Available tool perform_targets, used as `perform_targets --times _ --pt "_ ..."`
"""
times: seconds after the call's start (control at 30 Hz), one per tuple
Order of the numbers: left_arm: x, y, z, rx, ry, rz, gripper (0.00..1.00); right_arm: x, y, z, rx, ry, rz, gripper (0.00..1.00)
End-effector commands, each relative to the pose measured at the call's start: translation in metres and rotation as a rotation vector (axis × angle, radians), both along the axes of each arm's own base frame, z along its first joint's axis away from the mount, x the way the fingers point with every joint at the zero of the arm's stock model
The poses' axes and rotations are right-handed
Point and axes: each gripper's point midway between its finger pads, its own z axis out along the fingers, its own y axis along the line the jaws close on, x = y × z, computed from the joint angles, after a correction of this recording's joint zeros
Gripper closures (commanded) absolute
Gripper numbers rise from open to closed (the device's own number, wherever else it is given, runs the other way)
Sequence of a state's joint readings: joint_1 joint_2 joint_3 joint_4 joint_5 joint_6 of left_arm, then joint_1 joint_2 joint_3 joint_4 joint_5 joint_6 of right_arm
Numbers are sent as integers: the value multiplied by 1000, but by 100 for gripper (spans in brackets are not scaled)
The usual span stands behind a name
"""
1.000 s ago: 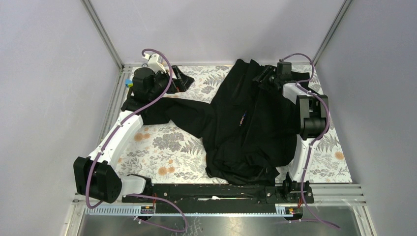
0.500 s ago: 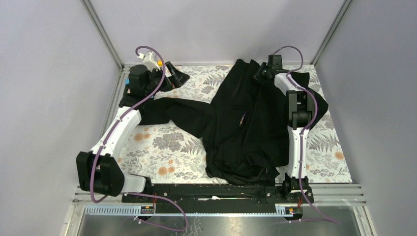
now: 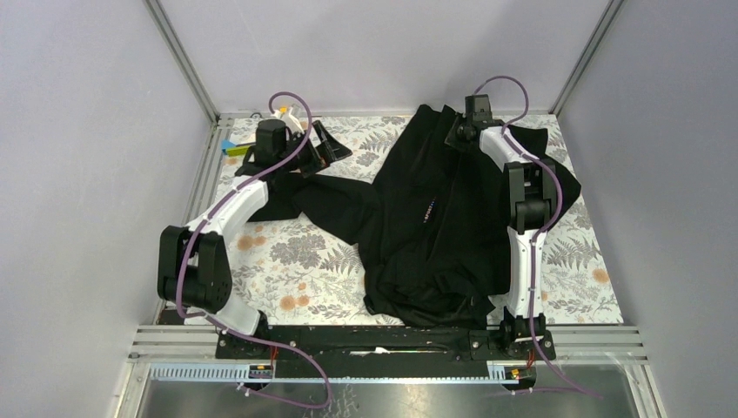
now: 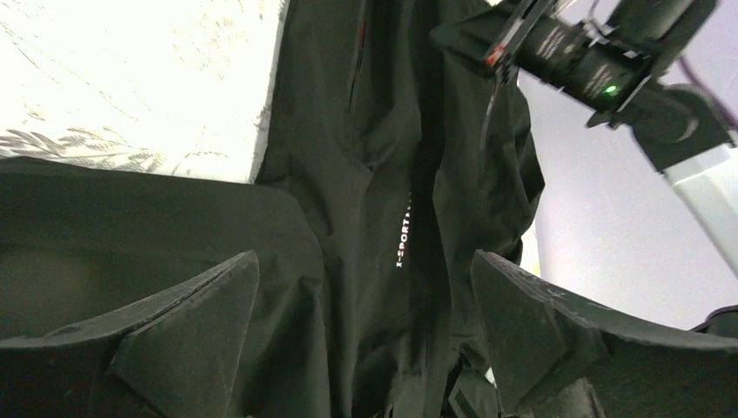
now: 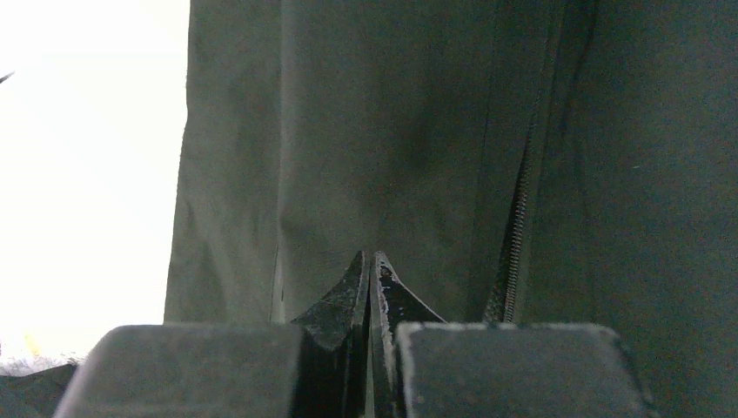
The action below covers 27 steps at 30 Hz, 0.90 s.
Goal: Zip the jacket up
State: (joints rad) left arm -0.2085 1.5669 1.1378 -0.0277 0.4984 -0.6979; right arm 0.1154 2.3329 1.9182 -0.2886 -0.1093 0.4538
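The black jacket [image 3: 435, 218] lies crumpled on the right half of the table, one sleeve [image 3: 335, 198] stretched out to the left. Small coloured marks [image 3: 427, 212] show at mid-chest. My left gripper [image 3: 333, 144] is open and empty at the back left, just above the sleeve. In the left wrist view, its fingers [image 4: 187, 326] frame the jacket front and white lettering [image 4: 402, 239]. My right gripper [image 3: 455, 134] is at the jacket's bottom hem. In the right wrist view it [image 5: 370, 259] is shut, tips on the fabric just left of the zipper teeth [image 5: 519, 218].
A floral cloth [image 3: 287, 261] covers the table. Metal frame posts [image 3: 183, 61] and grey walls close in the back and sides. A small blue and yellow object [image 3: 228, 146] sits at the back left edge. A black rail [image 3: 365, 340] runs along the front.
My left arm has swung right, bringing its open gripper nearer the jacket. My right arm has shifted slightly left and its gripper has stayed near the hem.
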Motion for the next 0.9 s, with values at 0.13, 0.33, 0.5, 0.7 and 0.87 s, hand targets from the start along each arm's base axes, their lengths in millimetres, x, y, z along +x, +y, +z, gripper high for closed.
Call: perform_targets --times 0.13,0.33,0.5,0.7,0.87 --pt "-2 -44 -4 53 -72 -150 1 -5 -43 49 -162 -108 -117 34" --pt "-19 -72 -9 175 -145 -201 1 11 -48 27 -29 -97 -218 24" --pt "-30 -84 -9 262 -207 -214 1 36 -47 12 0 -133 -237 34" --pt "-47 -103 -13 376 -261 -251 1 60 -58 3 -3 -122 -243 44" --pt "-59 -119 -19 406 -279 -286 2 73 -55 6 -4 -148 -207 52"
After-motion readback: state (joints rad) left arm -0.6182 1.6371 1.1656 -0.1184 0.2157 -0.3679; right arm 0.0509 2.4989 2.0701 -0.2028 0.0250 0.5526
